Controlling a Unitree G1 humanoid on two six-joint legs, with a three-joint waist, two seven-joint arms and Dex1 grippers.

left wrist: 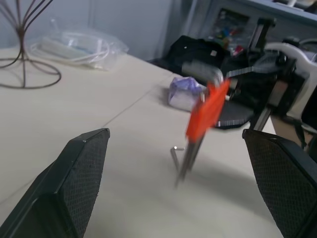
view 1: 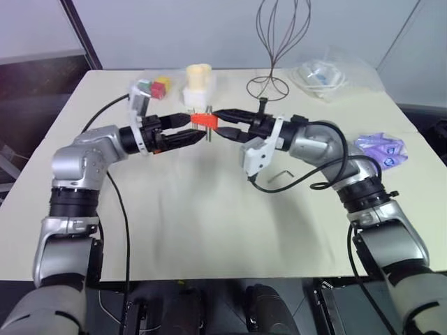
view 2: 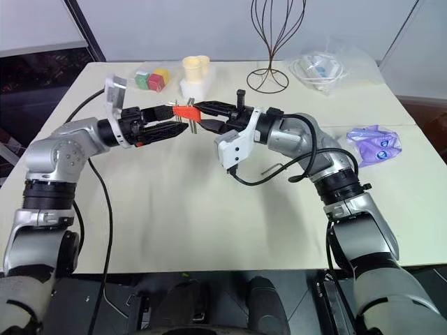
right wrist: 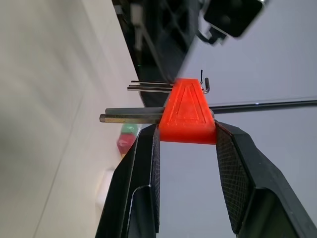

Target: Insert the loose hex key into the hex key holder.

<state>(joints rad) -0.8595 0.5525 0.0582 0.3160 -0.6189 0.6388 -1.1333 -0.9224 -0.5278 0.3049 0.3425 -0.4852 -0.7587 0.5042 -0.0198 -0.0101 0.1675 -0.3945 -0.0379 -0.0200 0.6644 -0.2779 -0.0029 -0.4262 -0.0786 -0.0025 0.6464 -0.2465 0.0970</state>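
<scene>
Red hex key holder (right wrist: 187, 115) clamped in right gripper (right wrist: 187, 144)

Cream rectangular table (view 1: 209, 230) stands against a pale grey wall (view 1: 209, 28). A dark diagonal post (view 1: 82, 31) crosses the wall at left. Dark floor (view 1: 28, 105) beside the table. Even, diffuse lighting.

hex key holder (right wrist: 187, 116): matt orange plastic, grey metal rods | right pincer (right wrist: 187, 148) pads (right wrist: 229, 171): black, finely textured | desk (view 1: 209, 209): smooth matt cream
</scene>
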